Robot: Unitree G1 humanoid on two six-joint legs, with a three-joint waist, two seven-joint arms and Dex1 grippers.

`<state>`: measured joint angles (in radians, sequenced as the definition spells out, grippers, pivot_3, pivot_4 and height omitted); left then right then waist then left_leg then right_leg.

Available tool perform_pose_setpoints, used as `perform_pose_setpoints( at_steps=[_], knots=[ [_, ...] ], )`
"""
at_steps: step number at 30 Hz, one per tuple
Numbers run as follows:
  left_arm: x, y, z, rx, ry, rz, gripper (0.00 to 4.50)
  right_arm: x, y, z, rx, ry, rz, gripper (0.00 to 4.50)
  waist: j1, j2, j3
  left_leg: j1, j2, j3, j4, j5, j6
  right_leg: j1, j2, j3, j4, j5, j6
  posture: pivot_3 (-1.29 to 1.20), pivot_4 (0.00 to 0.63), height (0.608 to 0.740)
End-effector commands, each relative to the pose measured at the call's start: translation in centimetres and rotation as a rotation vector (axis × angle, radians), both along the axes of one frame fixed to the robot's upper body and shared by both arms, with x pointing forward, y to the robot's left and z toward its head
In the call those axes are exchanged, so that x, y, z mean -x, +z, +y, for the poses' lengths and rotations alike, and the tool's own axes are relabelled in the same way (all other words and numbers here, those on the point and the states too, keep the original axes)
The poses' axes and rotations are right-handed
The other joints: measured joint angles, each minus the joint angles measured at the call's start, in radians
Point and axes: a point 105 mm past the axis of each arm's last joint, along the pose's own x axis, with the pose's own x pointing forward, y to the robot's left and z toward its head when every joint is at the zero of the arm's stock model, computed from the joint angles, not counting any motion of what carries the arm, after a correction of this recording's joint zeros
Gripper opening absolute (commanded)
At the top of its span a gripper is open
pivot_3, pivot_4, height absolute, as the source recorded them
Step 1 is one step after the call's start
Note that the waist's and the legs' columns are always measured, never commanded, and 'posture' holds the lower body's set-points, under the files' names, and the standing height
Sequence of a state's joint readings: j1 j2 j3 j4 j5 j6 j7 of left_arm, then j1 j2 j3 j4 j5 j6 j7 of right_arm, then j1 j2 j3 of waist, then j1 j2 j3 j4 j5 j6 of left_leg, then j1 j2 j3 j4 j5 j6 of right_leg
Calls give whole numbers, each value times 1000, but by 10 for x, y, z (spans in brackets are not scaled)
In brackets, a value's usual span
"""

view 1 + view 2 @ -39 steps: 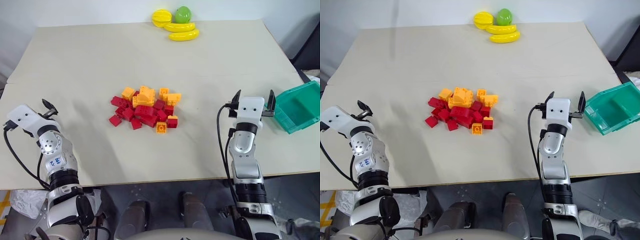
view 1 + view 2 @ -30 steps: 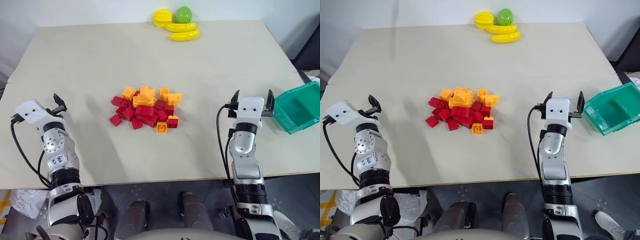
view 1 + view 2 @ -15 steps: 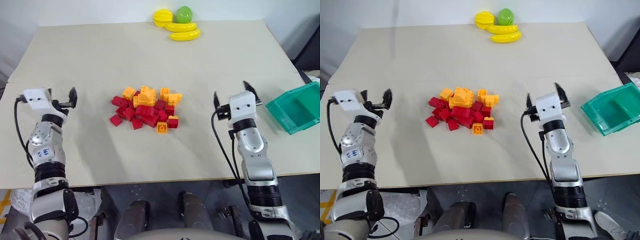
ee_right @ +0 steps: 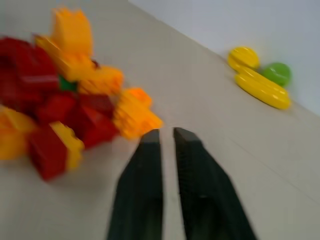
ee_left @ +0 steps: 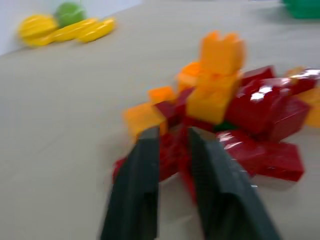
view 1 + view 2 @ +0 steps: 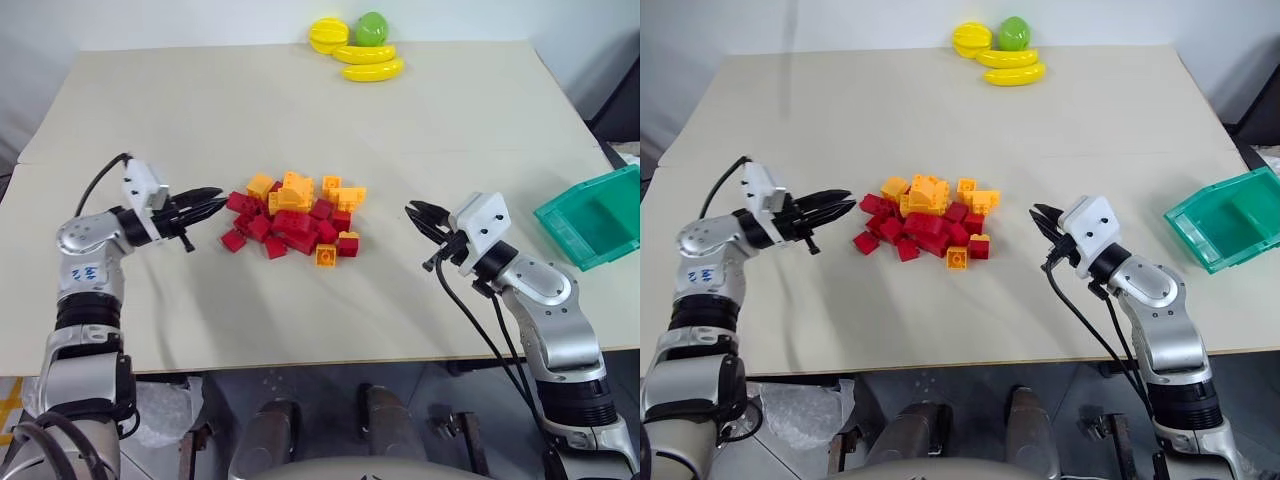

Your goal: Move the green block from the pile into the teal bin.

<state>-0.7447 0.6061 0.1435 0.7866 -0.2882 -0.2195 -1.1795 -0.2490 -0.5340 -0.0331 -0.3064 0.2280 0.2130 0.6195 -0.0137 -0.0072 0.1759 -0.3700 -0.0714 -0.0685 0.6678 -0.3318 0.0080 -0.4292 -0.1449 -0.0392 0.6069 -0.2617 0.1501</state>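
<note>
The green block (image 4: 66, 83) shows as a sliver of dark green buried in the pile (image 6: 293, 216) of red and orange bricks at the middle of the worktop (image 6: 300, 110). The left gripper (image 6: 213, 203) points in from the pile's left edge, jaws nearly closed and empty. The right gripper (image 6: 415, 214) faces the pile from its right, a little apart, jaws closed on nothing. The teal bin (image 6: 592, 216) sits at the worktop's right edge.

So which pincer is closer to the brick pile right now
Left. The left pincer has its shut tips right at the pile's left edge. The right pincer, also shut, points at the pile from its right side with bare table between.
</note>
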Motion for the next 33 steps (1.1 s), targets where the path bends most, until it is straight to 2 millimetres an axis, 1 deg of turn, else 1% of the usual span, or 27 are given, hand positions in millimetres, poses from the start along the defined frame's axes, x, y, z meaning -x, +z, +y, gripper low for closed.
perform_pose_setpoints(
  at_steps=[1, 3, 6, 8, 9, 10, 11, 12, 13, 16, 18, 22, 23, 24, 28, 30, 33],
  knots=[
    [-4, 6, -8, -14, -33, -27, 15, 13, 13, 6, -29, 68, -9, 0, 6, 0, 0, 0, 0, 0, 0, 0, 0, 0, 0, 0, 0, 0, 0, 0, 150, 740],
    [-17, 11, -6, -2, 42, -31, 15, 11, 14, 5, -34, 52, 15, 0, 10, -1, 1, 0, 0, 0, 0, 0, 0, 0, 0, 0, 0, 0, 0, 0, 150, 740],
    [-33, 18, 1, 56, 155, -10, 15, 3, 16, -5, -80, -41, 44, 0, 13, -2, 1, 0, 0, 0, 1, 0, 0, 0, 0, -1, 1, 0, 0, 0, 150, 740],
    [-40, 21, 7, 73, 226, 0, 15, 1, 11, -8, -216, -20, 176, 0, 13, -2, 1, 0, 0, 0, 1, 0, 0, 0, 0, -1, 1, 0, 0, 0, 150, 740],
    [-42, 22, 9, 74, 240, -13, 188, 2, 12, -9, -243, -15, 199, 167, 12, -2, 1, 0, 0, 0, 1, 0, 0, 0, 0, -1, 1, 0, 0, 0, 150, 740],
    [-43, 23, 11, 89, 257, -13, 409, 10, 10, -5, -235, 29, 228, 367, 12, -2, 1, 0, 0, 0, 1, 0, 0, 0, 0, -1, 1, 0, 0, 0, 150, 740],
    [-43, 24, 13, 97, 267, -18, 602, 18, 8, -1, -210, 65, 247, 581, 13, -2, 1, 0, 0, 0, 0, 0, 0, 0, 0, -1, 0, 0, 0, 0, 150, 740],
    [-43, 25, 14, 102, 274, -20, 900, 24, 6, 1, -191, 90, 262, 900, 13, -2, 1, -1, 0, 0, 0, 0, 0, -1, 0, -1, 0, 0, 0, 0, 150, 740],
    [-43, 25, 15, 105, 278, -20, 1153, 27, 6, 2, -189, 100, 272, 1181, 14, -2, 1, -1, 0, 0, -1, 0, 0, -1, 0, -1, 0, 0, 0, 0, 150, 740],
    [-42, 23, 17, 100, 273, -12, 2055, 30, 4, 3, -182, 112, 286, 2158, 12, -2, 1, -2, 0, 0, 0, -1, 1, 0, 0, -2, -1, 0, 1, 0, 150, 740],
    [-41, 22, 16, 88, 261, -10, 2699, 32, 3, 3, -175, 123, 292, 2921, 14, -2, 1, -1, 0, 0, 1, -1, 1, 0, -1, -2, -1, 1, 1, 0, 150, 740],
    [-38, 20, 15, 71, 233, -3, 3946, 34, 2, 4, -163, 142, 299, 4253, 14, -2, 1, -1, 0, 0, 2, -1, 1, 0, -1, -2, 0, 1, 1, 0, 150, 740],
    [-38, 19, 14, 68, 224, 1, 4251, 34, 1, 5, -160, 147, 301, 4500, 14, -2, 1, -1, 0, 0, 2, -1, 1, 0, -1, -2, 0, 1, 1, 0, 150, 740],
    [-37, 19, 13, 59, 215, 0, 4476, 35, 1, 5, -155, 152, 303, 4500, 14, -2, 1, -1, 0, 0, 2, -1, 1, 0, -1, -2, 0, 1, 1, 0, 150, 740],
    [-33, 15, 4, 47, 138, 32, 4476, 33, -1, 4, -135, 146, 299, 4500, 13, -2, 1, -1, 0, 0, 2, -1, 1, 0, -1, -2, 0, 1, 1, 0, 150, 740],
    [-31, 16, 0, 45, 99, 38, 4476, 29, -2, 2, -111, 121, 296, 4500, 14, -2, 1, -1, 0, 0, 2, -1, 1, 0, -1, -2, 0, 1, 1, 0, 150, 740],
    [-28, 16, -2, 36, 66, 44, 4476, 28, -4, 2, -78, 120, 303, 4500, 14, -2, 1, -1, 0, 0, 2, -1, 1, 0, -1, -2, 0, 1, 1, 0, 150, 740]
  ],
)
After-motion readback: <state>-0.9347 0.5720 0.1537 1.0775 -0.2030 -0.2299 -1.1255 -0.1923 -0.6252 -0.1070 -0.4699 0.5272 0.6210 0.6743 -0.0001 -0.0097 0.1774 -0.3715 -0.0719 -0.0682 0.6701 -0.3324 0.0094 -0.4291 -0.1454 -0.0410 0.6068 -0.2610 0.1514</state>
